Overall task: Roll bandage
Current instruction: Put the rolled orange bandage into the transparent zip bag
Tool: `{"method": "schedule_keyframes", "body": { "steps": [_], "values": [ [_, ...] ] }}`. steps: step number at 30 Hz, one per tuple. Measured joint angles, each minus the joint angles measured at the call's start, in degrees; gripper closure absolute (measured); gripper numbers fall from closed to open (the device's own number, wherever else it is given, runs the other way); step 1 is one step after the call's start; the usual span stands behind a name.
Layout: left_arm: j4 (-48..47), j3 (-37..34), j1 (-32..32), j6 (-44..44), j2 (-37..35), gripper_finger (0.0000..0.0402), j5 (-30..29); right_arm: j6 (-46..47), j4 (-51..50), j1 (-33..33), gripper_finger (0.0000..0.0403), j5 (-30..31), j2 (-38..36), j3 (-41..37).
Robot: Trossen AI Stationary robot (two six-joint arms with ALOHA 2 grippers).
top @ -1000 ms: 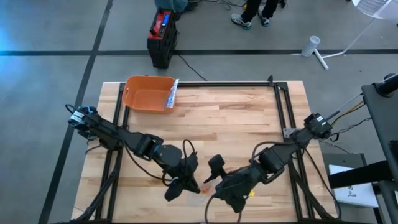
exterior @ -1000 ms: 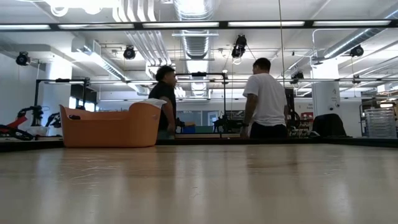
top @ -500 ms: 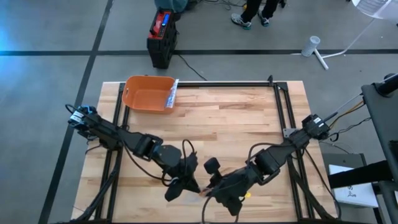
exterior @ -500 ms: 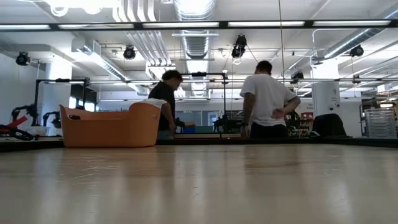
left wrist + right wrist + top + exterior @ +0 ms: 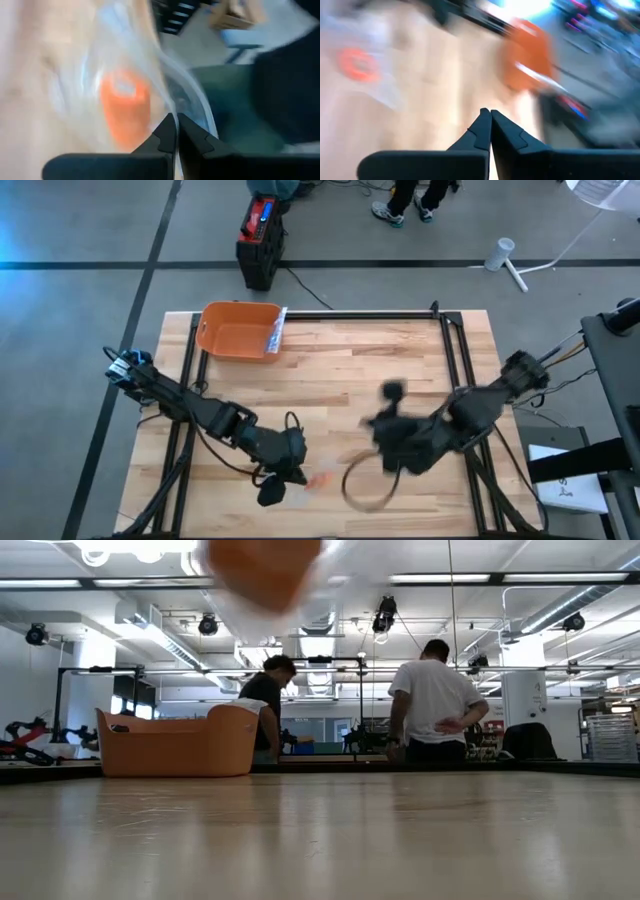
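Left claw closed, seemingly pinching clear wrapper.

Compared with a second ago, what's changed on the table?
The right gripper shut empty and swung away toward the table's right. The left gripper stays shut on the clear wrapper holding the orange bandage roll. The orange tub hasn't moved.

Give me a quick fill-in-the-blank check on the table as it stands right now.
1. The basket at the table's far left corner is ____ in colour.
2. The left gripper's fingers are ____ on a clear wrapper.
3. Inside that wrapper sits an orange ____.
4. In the low view, ____ people stand beyond the table.

Missing words: orange; shut; roll; two
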Motion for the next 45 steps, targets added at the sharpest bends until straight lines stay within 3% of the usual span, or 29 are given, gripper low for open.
{"method": "schedule_keyframes", "body": {
  "steps": [2, 6, 9, 15, 20, 27, 34, 36, 40, 45],
  "values": [
    [0.3, -0.6, -0.4, 1.1, -0.1, 0.0402, -4.8, 6.9, -6.9, -0.2, 0.0402, 6.2, -2.5, -0.5],
    [3.7, -1.5, -0.4, 4.2, -0.3, 0.0401, -8.8, 12.8, -7.8, -0.2, 0.0402, 3.2, -6.0, -2.7],
    [4.6, -1.9, -0.2, 4.8, -0.3, 0.0401, -9.0, 11.6, -4.9, 0.3, 0.0403, -1.2, -7.2, -5.0],
    [5.5, -1.9, 0.1, 4.9, -0.1, 0.0401, -9.3, 1.5, 6.4, 2.0, 0.0383, -2.9, -5.9, -13.1],
    [5.7, -1.9, 0.0, 5.0, -0.1, 0.0401, -8.3, -4.0, 21.6, 1.7, 0.0317, -12.8, -2.0, -15.7],
    [8.7, -1.9, -0.3, 6.4, 0.3, 0.0402, -7.4, -14.1, 30.3, -1.5, 0.021, -12.9, 1.0, -15.7],
    [8.9, -1.9, -0.5, 6.4, 0.3, 0.0401, -5.2, -16.7, 32.2, -3.0, 0.0151, -14.8, 1.6, -15.7],
    [8.9, -2.0, -0.5, 6.7, 0.3, 0.0401, -5.3, -17.3, 33.1, -2.9, 0.0142, -16.2, 1.6, -15.7],
    [9.9, -2.0, -0.5, 8.0, 0.3, 0.0401, -5.3, -14.4, 33.6, -4.1, 0.014, -25.9, 2.4, -15.7],
    [11.1, -2.0, -0.5, 8.7, 0.3, 0.0401, -5.3, -13.2, 34.2, -5.0, 0.0162, -26.3, 4.4, -15.7]
  ]
}}
